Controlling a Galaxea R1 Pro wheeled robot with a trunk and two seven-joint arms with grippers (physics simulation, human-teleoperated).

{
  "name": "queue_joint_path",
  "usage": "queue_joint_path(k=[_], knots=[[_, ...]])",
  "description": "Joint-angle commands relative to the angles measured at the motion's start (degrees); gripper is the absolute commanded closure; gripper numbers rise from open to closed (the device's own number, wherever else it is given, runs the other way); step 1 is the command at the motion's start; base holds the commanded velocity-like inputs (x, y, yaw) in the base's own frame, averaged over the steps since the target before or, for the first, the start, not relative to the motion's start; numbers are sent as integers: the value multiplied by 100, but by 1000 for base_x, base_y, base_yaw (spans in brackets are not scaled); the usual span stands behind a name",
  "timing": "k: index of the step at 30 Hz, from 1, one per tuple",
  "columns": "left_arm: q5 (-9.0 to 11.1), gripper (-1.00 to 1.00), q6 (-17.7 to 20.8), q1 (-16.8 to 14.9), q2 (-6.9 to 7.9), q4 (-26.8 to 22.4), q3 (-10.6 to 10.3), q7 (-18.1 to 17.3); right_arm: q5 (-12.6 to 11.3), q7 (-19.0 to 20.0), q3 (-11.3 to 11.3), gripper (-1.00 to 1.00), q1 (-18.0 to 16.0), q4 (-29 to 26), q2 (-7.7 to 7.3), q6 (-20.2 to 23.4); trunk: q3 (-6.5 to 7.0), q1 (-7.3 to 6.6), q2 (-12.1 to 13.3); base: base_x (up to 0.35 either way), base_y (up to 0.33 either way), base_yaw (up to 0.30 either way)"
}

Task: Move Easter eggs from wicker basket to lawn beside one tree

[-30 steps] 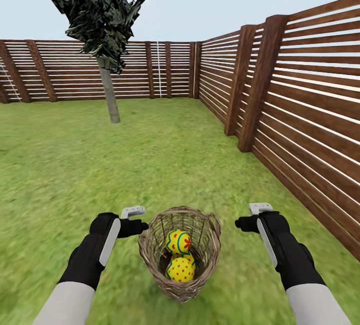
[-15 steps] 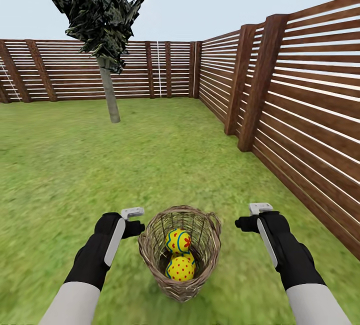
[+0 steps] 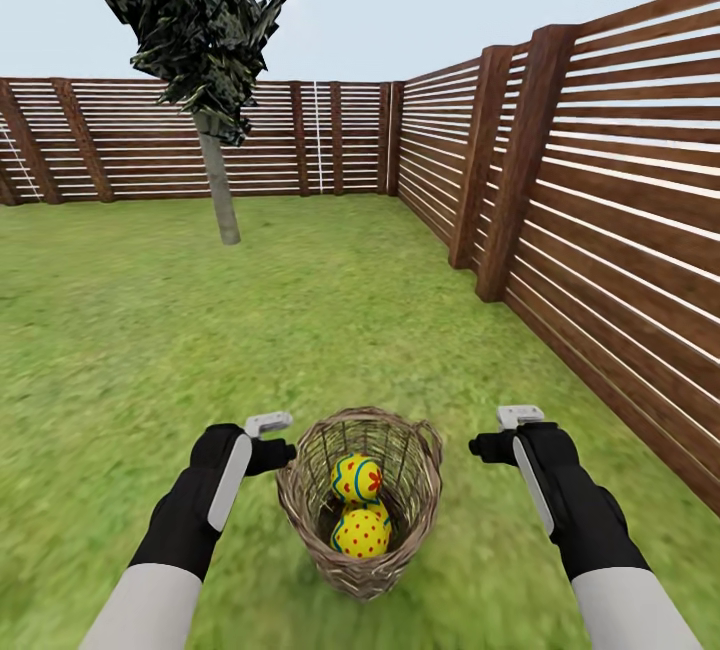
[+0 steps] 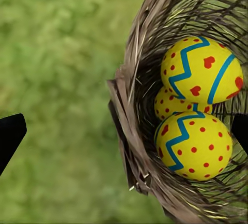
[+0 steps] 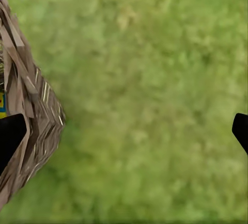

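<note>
Three eggs (image 4: 199, 107) sit in the basket (image 3: 362, 490) on the grass (image 3: 150, 330); both claws, left (image 3: 278, 445) and right (image 3: 490, 442), flank it, released.

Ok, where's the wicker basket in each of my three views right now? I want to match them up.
Head view: the wicker basket stands low at centre on the lawn, between the two claws.
Left wrist view: its rim and wall take up the right side, with the Easter eggs inside.
Right wrist view: its woven wall sits at the left edge.
Shared landmark: the brown weave against green grass.
</note>
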Motion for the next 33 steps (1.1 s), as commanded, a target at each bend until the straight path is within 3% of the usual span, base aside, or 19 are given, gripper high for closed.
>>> queue_joint_path(k=[1,12,14,16,21,24,28,30,33], knots=[[71,-100,17,-3,-5,8,10,54,32,16,3,-100,-3,-6,0,27,-24,21,-44,0,0,0],[53,-100,-2,-3,27,47,18,125,66,14,17,-100,-3,-8,2,26,-221,263,-485,0,0,0],[62,-100,-3,-3,22,38,19,364,72,10,17,-100,-3,-8,2,24,-257,307,-565,0,0,0],[92,-100,1,-3,12,18,19,831,74,8,17,-100,-3,-8,2,16,-293,351,-646,0,0,0],[154,-100,2,-3,-2,20,19,1140,32,15,8,-100,-3,3,-12,-9,-311,373,-686,0,0,0],[501,-100,-2,-3,17,40,19,1166,35,20,6,-100,-3,2,-9,-16,-311,373,-686,0,0,0],[1279,-100,-11,-3,70,37,14,1183,26,27,7,-100,-3,1,-7,-18,-311,373,-686,0,0,0],[1423,-100,-12,-3,79,31,12,1184,19,31,2,-100,-3,1,-7,-19,-311,373,-686,37,-42,0],[1481,-100,-14,-4,83,8,10,1184,17,34,0,-100,-3,1,-7,-19,-311,373,-686,167,-186,0]])
